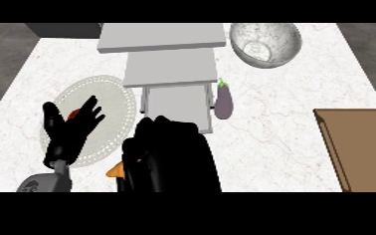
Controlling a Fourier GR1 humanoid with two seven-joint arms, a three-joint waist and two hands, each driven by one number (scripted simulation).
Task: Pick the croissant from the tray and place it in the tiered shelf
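While right hand (170, 154) curls fingers round croissant (115, 171), left hand (72, 127) open over plate (110, 92).

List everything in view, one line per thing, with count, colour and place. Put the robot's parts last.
counter: one, white marbled, fills the view
shelf: one, grey, tiered, top centre
bowl: one, silvery, top right, beside the shelf
eggplant: one, purple, on the counter right of the shelf's lowest tier
plate: one, white, left of the shelf
red item: one, on the plate, mostly hidden by the left hand
tray: one, brown, right edge
croissant: one, orange, only a bit shows under the right hand
left hand: black, open, over the plate
right hand: black, curled round the croissant, bottom centre
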